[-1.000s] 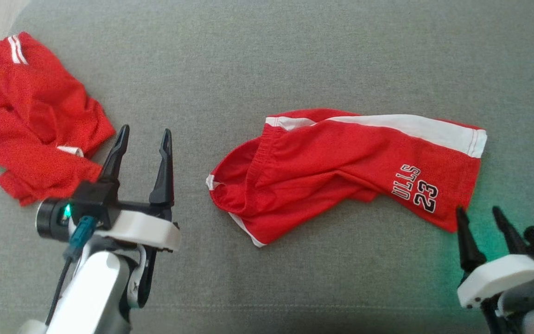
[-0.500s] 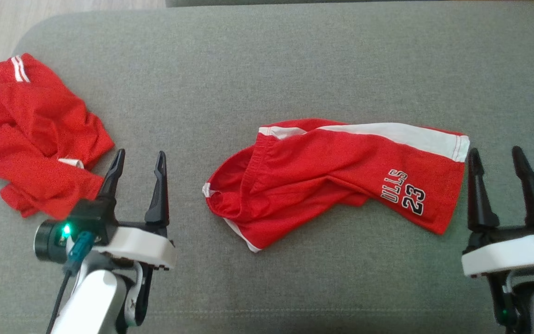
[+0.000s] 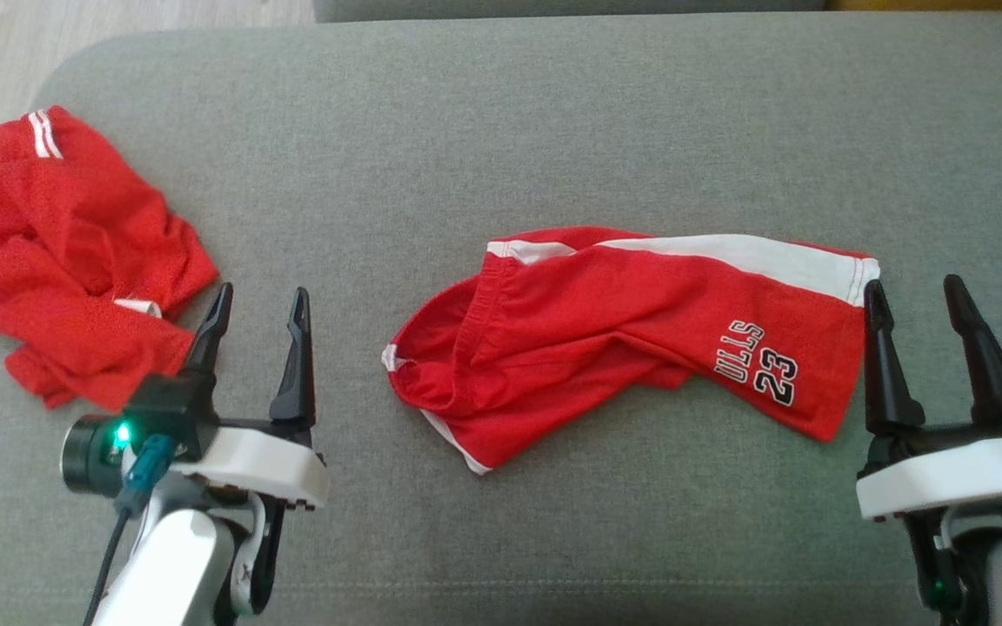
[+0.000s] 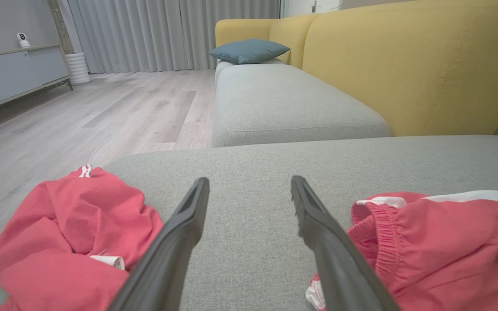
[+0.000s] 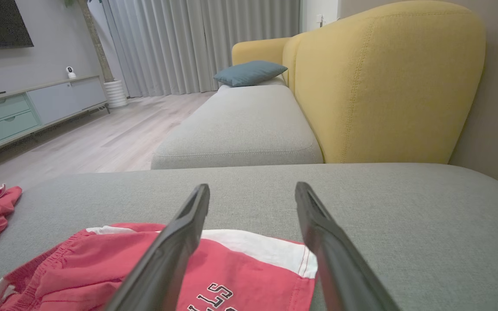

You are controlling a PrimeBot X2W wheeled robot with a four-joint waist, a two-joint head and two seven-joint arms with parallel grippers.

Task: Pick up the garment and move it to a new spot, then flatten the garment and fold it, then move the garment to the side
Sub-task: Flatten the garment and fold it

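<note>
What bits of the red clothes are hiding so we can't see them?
- Head view: the start of the word on the shorts is hidden in a fold; just ULLS 23 reads.
- Right wrist view: that print runs off the bottom edge, partly behind the right gripper.
- Head view: the crumpled red garment is too bunched to tell its kind; its white label is too small to read.

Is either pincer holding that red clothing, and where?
Nothing is held. The left pincer and right pincer stand open either side of the red shorts.
</note>
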